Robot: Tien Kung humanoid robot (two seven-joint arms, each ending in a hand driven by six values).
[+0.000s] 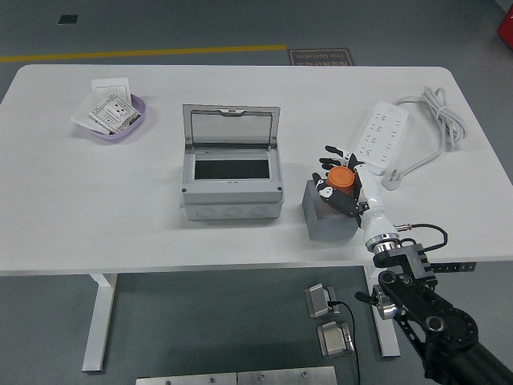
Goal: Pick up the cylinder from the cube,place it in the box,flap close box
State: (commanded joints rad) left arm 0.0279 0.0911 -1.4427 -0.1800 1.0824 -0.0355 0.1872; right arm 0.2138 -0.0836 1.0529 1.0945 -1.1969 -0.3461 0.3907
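Observation:
An orange cylinder (pixel 340 177) stands on top of a grey cube (pixel 327 215) at the table's right front. My right hand (pixel 343 180) reaches in from the lower right, and its fingers are open on either side of the cylinder, which still rests on the cube. The grey box (pixel 231 188) sits in the middle of the table with its hinged lid (pixel 231 126) standing open at the back and a dark opening facing up. My left hand is out of view.
A white power strip (pixel 381 138) with its cable (pixel 437 120) lies at the right rear, just behind the hand. A purple dish (pixel 120 128) with white packets sits at the far left. The table's near edge runs just below the cube.

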